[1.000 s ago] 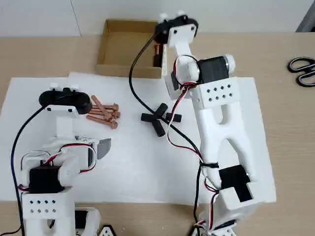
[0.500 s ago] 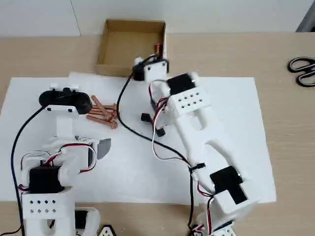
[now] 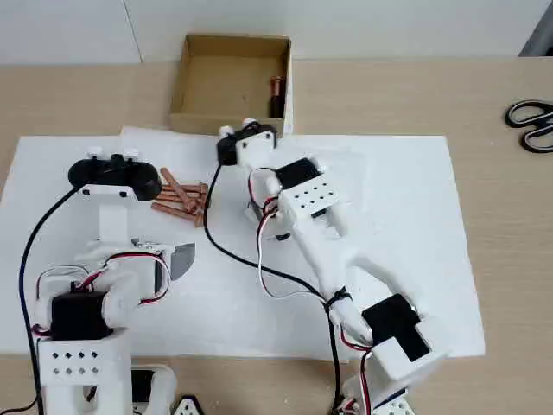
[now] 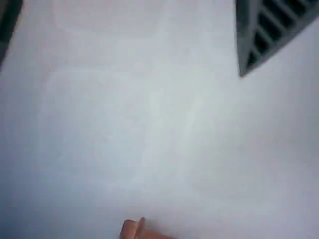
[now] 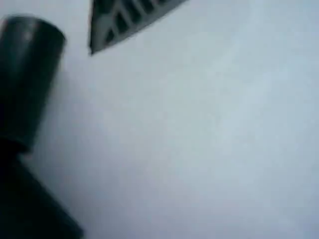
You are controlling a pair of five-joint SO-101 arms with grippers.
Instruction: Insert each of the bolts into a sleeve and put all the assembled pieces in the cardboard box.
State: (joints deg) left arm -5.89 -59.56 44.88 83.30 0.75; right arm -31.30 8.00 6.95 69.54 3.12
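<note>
Bolts (image 3: 181,201): likely light, stiff, slick; I'd pinch mid-shank.
Sleeve (image 5: 30,69): rigid, probably rolls.
Left gripper (image 3: 179,258), right gripper (image 5: 130,20): I cannot tell their state.

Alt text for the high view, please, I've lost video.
The white right arm stretches across a white paper sheet, hiding most of the black plastic sleeves beside a pile of copper-coloured metal bolts. The open brown cardboard box behind holds one sleeved bolt.

No readable text, no labels, no numbers
</note>
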